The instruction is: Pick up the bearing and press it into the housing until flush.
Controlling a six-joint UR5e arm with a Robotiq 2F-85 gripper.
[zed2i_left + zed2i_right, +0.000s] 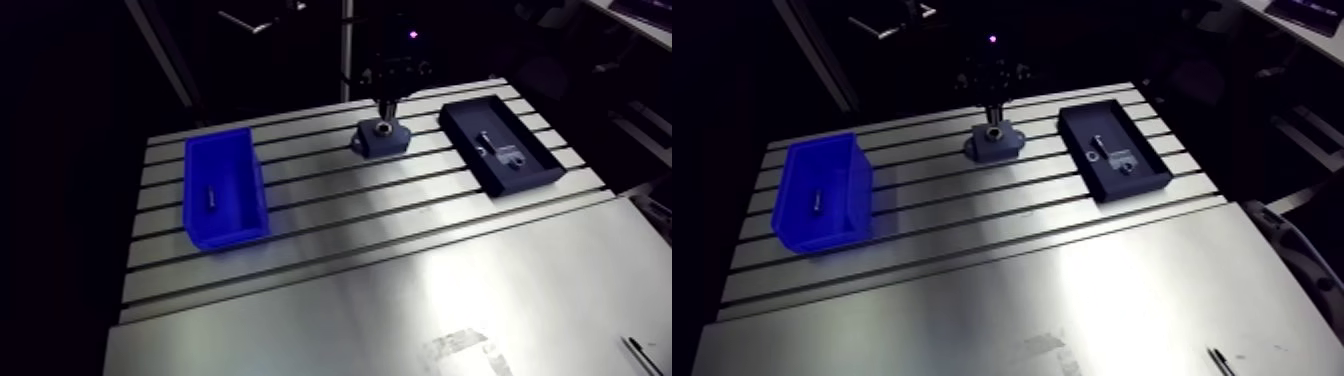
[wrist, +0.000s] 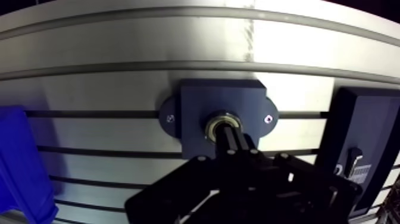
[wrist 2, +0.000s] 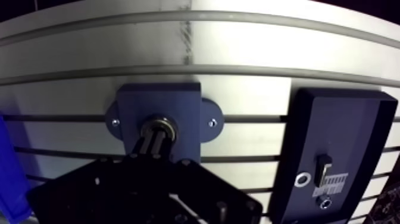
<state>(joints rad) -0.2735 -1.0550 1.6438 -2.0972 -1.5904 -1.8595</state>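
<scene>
At the far middle of the bench, directly over the housing:

- **Gripper** (image 2: 230, 137): fingers drawn narrow with nothing clamped between them, tips set down on the bearing. I judge this a pushing posture, since closed fingers make a stiff stub for pressing.
- **Bearing** (image 2: 217, 123): metal ring seated in the housing bore, under the fingertips. Whether it is flush cannot be told.
- **Housing** (image 2: 202, 98): dark blue block with a screwed ear at each side, lying across a slot of the bench (image 2: 119, 77). It is likely fixed there to take the load.
- **Dark tray** (image 1: 475, 118): at three o'clock from the housing in the arm view, holding small metal parts (image 3: 324, 174).
- **Blue bin** (image 1: 235, 230): at nine o'clock, well apart, with one small dark pin (image 1: 211, 197) inside.
</scene>
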